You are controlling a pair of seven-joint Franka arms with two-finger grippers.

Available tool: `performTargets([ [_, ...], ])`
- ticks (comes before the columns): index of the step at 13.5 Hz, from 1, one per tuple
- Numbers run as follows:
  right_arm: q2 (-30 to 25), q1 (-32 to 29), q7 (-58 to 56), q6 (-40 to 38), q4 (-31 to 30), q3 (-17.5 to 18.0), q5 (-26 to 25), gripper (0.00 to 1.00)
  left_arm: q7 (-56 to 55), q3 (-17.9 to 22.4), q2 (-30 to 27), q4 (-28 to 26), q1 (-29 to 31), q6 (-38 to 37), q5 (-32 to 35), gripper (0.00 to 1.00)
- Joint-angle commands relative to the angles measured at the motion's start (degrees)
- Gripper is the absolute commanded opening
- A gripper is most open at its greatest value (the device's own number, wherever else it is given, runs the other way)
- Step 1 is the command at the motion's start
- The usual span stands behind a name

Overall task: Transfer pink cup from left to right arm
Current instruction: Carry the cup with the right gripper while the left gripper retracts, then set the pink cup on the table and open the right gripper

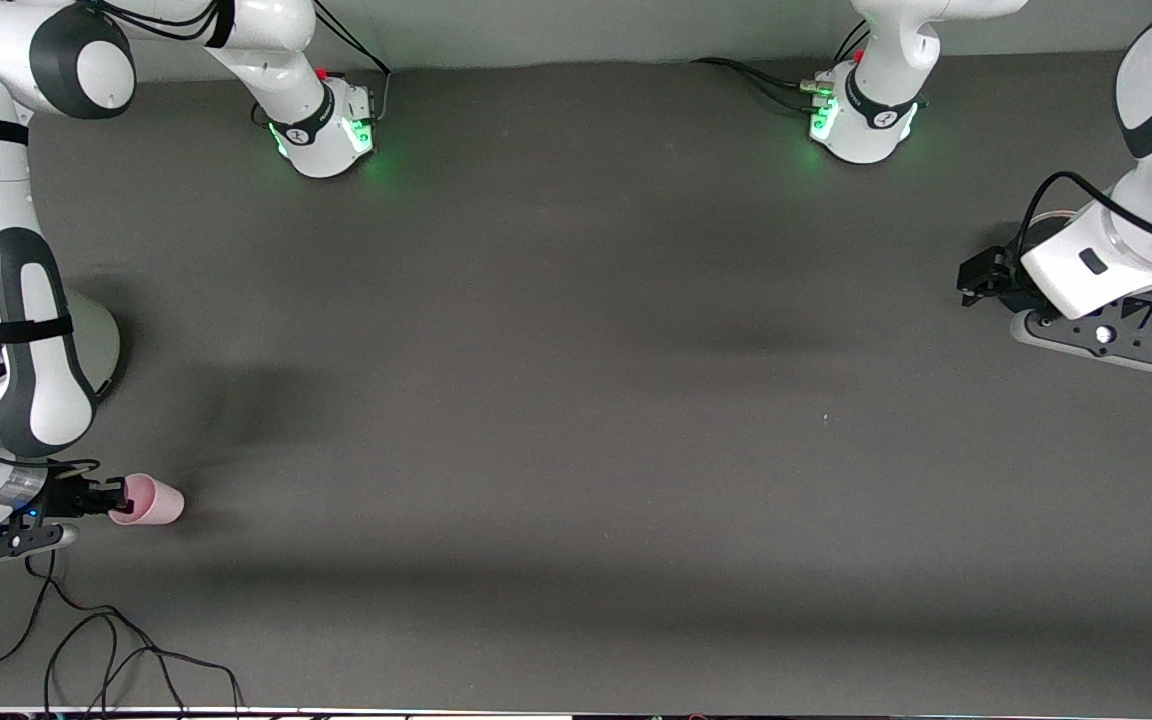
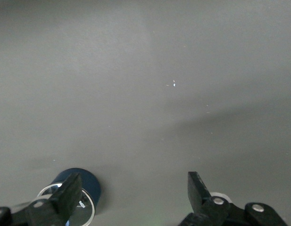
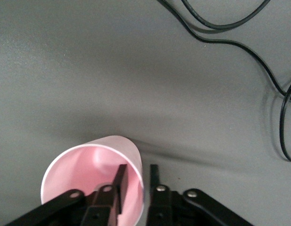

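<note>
Fingers point(image 3: 120, 176) of your right gripper point(image 1: 116, 497) point(image 3: 137, 175) stand on either side of the rim of the pink cup point(image 1: 151, 500) point(image 3: 88, 174), one inside the mouth and one outside the wall. You can see them only slightly parted, with a sliver of pink showing between the inner finger and the wall, so they look loose about the rim and not pressed on it. The cup lies on its side at the right arm's end of the table point(image 1: 576, 400), in the part nearer to the front camera, its mouth turned to the gripper and its base pointing toward the middle of the table. It appears to rest on the grey surface, its shadow close against it.

Your left gripper point(image 1: 981, 280) point(image 2: 133, 188) waits over the left arm's end of the table, well apart from the cup. Its fingers are spread wide and hold nothing; grey surface and part of a dark blue round object show between them.

Black cables point(image 1: 106, 650) point(image 3: 230, 28) trail loose over the table, nearer to the front camera than the cup.
</note>
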Motion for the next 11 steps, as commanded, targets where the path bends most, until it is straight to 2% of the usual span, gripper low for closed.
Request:
performTargets([
  [1,-0.14,-0.12,-1.97,0.75,-0.05,0.13,1.32,1.00,-0.04,0.32,-1.28,-1.34,-0.59,1.11,1.26,1.00],
  [3,-0.75,-0.03,-1.88,0.40,-0.05,0.13,1.32,1.00,0.04,0.85,-1.20,-0.90,-0.77,0.50,1.17,1.00],
  [4,-1.28,0.23,-1.71,0.22,-0.05,0.13,1.32,1.00,-0.04,3.03,-1.20,-0.81,-3.64,0.41,1.26,1.00],
  [6,-3.29,0.32,-1.44,-1.96,-0.05,0.13,1.32,1.00,-0.05,11.97,-1.20,-0.55,-10.76,0.67,1.17,1.00],
  [7,-4.61,0.40,-1.53,-4.93,0.04,0.04,1.06,1.00,0.22,12.88,-1.20,-0.55,-10.61,1.71,0.91,1.00],
  [8,-6.62,0.40,-1.53,-7.40,-0.05,-0.04,0.71,1.00,0.48,11.85,-1.28,0.24,-8.61,2.25,1.17,1.00],
  [9,-8.64,0.40,-1.44,-10.04,-0.05,-0.13,0.71,1.00,0.48,7.05,-0.85,1.81,-4.85,2.60,1.26,1.00],
  [10,-10.84,0.40,-1.18,-13.11,-0.05,-0.22,0.62,1.00,-0.30,4.39,0.29,3.39,-3.25,1.82,1.35,1.00],
  [11,-12.95,0.49,-1.00,-16.10,0.04,-0.22,0.62,1.00,-0.57,4.19,0.56,3.58,-3.32,1.20,1.35,1.00],
])
